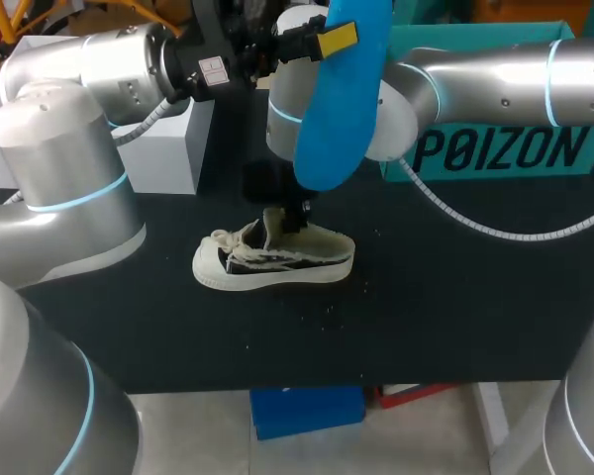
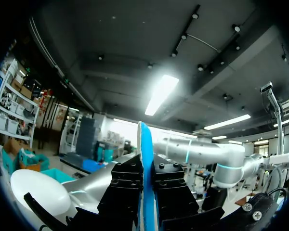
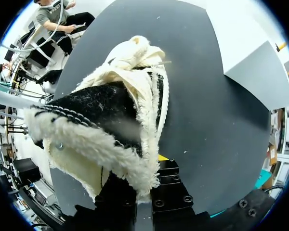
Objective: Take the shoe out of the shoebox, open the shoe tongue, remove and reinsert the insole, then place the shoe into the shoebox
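A low shoe (image 1: 277,262) with a white sole, black sides and cream fleece lining lies on the black table, toe to the left. My right gripper (image 1: 295,216) comes down onto its opening. In the right wrist view, that gripper (image 3: 144,185) is shut on the shoe's (image 3: 101,110) fleece-lined edge at the opening. My left gripper (image 1: 322,40) is raised high above the table, shut on a blue insole (image 1: 339,99) that hangs down from it. The left wrist view has the insole (image 2: 145,139) edge-on, clamped in the left gripper (image 2: 145,166). The teal shoebox (image 1: 495,148) stands at the back right.
A pale grey box (image 1: 173,148) stands at the back left of the table, also visible beyond the shoe as the grey box (image 3: 255,72). Black table surface (image 1: 445,317) lies in front of and to the right of the shoe.
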Controlling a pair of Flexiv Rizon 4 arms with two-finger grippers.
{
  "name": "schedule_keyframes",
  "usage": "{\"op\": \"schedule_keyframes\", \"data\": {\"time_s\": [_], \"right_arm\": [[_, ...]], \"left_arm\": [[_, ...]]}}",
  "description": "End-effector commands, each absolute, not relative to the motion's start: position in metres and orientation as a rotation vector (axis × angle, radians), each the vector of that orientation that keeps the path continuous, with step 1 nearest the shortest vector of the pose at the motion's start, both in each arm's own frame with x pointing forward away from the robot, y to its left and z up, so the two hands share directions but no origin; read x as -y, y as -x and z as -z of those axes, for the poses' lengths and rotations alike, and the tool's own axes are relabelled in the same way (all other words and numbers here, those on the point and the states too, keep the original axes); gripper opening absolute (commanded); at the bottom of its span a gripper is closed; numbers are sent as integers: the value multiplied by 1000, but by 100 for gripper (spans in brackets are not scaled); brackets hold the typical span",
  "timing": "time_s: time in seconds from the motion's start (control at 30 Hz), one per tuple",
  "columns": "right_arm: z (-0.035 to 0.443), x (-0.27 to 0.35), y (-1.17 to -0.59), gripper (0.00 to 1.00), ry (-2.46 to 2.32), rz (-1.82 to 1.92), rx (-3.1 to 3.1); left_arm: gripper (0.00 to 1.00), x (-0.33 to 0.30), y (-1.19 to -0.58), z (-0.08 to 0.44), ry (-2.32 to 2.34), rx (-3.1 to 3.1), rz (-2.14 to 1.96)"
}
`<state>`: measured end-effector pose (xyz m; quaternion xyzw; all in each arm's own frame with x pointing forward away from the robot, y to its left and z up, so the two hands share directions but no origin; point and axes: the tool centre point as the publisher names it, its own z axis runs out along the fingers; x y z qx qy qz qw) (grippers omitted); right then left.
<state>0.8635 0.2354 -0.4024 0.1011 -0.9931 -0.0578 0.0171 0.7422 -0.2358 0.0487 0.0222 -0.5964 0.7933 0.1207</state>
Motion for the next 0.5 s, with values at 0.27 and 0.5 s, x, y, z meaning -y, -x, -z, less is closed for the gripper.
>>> {"op": "schedule_keyframes", "data": {"time_s": [0.27, 0.5], "right_arm": [[245, -176, -908, 0, 465, 140, 3175], [233, -166, -910, 0, 1435, 342, 2863]], "left_arm": [[0, 236, -742, -48, -63, 1744, -2316], [0, 236, -742, -48, -63, 1744, -2316]]}}
